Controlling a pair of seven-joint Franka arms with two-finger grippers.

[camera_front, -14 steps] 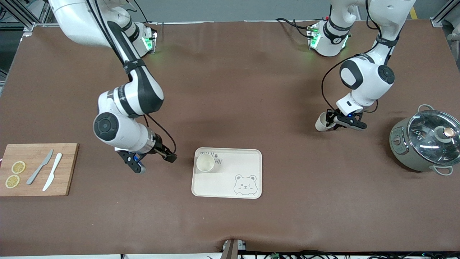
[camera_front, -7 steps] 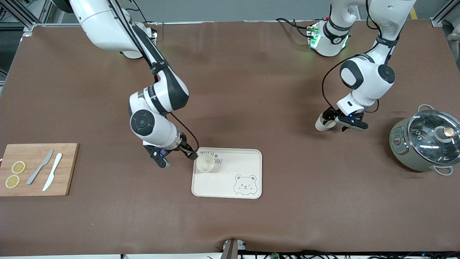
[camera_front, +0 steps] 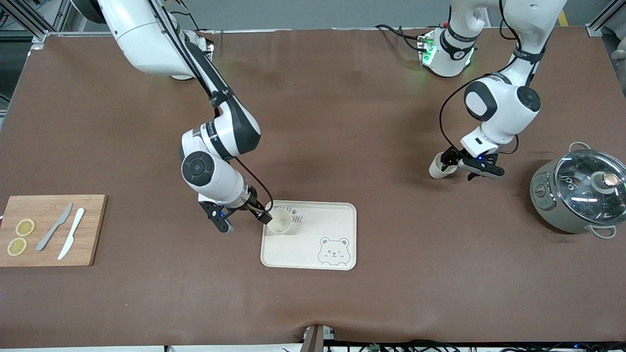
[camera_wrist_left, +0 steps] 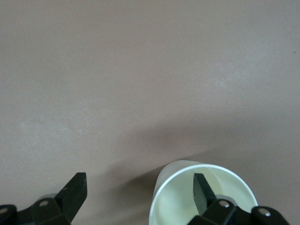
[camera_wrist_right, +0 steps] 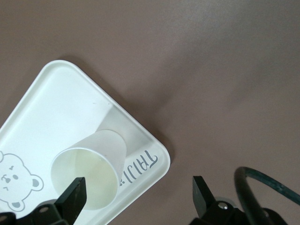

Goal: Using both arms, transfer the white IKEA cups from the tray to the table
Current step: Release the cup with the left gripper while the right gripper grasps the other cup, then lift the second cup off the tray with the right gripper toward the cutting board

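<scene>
Two open grippers: right gripper point(camera_front: 244, 218) beside the tray's cup point(camera_front: 279, 221), left gripper point(camera_front: 464, 164) straddling the table cup's point(camera_front: 438, 166) rim.

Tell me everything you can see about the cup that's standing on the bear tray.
The cup is small, plain cream-white and handleless, tapering from a round open rim to a narrower base; it looks like smooth matte plastic and appears empty. It stands upright on the cream tray, in the corner toward the right arm's end of the table, farther from the front camera than the printed bear, beside some printed lettering. The right claw, open, sits at its rim, one finger over the rim, not gripping it.
</scene>
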